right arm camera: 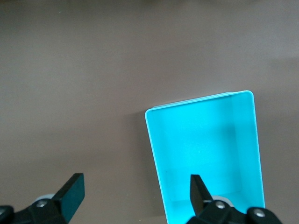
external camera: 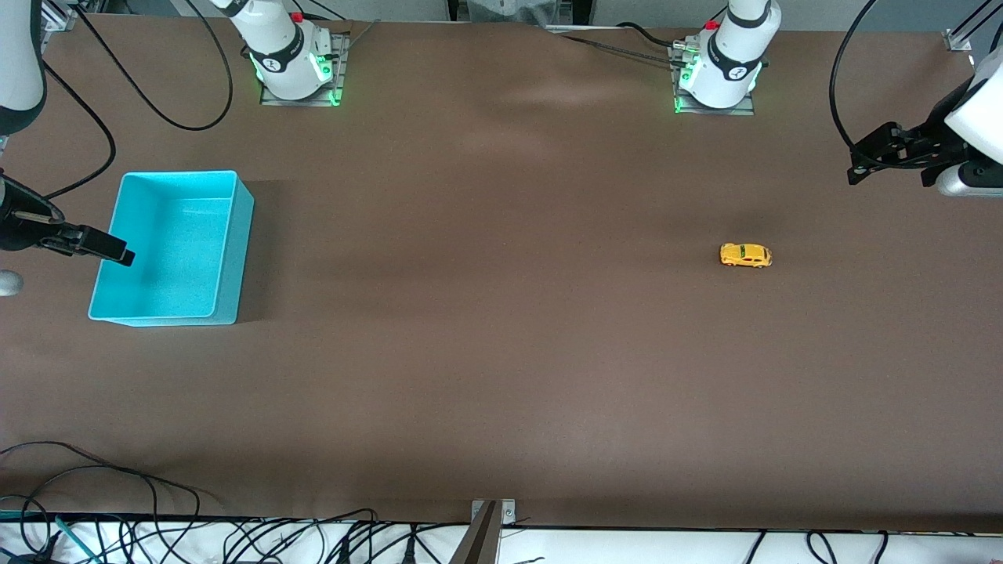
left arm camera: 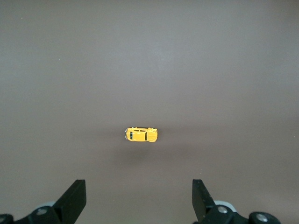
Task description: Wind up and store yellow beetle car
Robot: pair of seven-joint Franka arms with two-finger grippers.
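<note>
The yellow beetle car (external camera: 745,255) stands on its wheels on the brown table, toward the left arm's end. In the left wrist view the car (left arm camera: 141,135) lies well ahead of the fingertips. My left gripper (external camera: 860,160) is open and empty, raised over the table top at the left arm's end, apart from the car; it also shows in the left wrist view (left arm camera: 139,186). The turquoise bin (external camera: 168,251) is empty. My right gripper (external camera: 117,252) is open and empty, over the bin's inner rim; in the right wrist view (right arm camera: 135,184) one finger is over the bin (right arm camera: 201,149).
The two arm bases (external camera: 294,59) (external camera: 717,70) with green lights stand along the table's edge farthest from the front camera. Loose cables (external camera: 94,478) and a metal bracket (external camera: 490,517) lie at the edge nearest to it.
</note>
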